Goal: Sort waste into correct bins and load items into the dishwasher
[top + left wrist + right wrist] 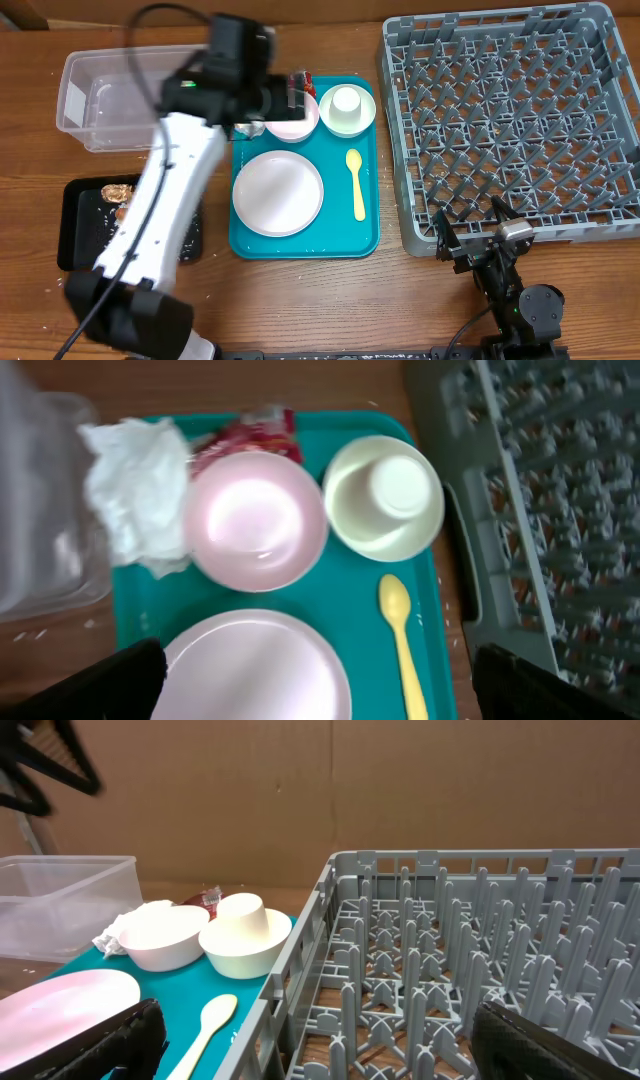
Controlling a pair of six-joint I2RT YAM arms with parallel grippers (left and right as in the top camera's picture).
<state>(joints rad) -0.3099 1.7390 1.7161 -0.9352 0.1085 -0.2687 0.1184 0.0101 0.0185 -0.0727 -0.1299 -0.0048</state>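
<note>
White crumpled napkin (135,480) lies at a corner of the tray (345,575), against a bowl (255,520) and just beside the red wrapper (250,435) — the left gripper (320,690) hangs above, wide and empty. A loose pinch could drag the wrapper along or shove the bowl; the right gripper (320,1045) sits wide by the rack (450,970).

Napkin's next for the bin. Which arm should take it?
Left. The left gripper hangs open over the teal tray, napkin just ahead; the right gripper sits open at the dish rack's near edge, far side of the tray.
</note>
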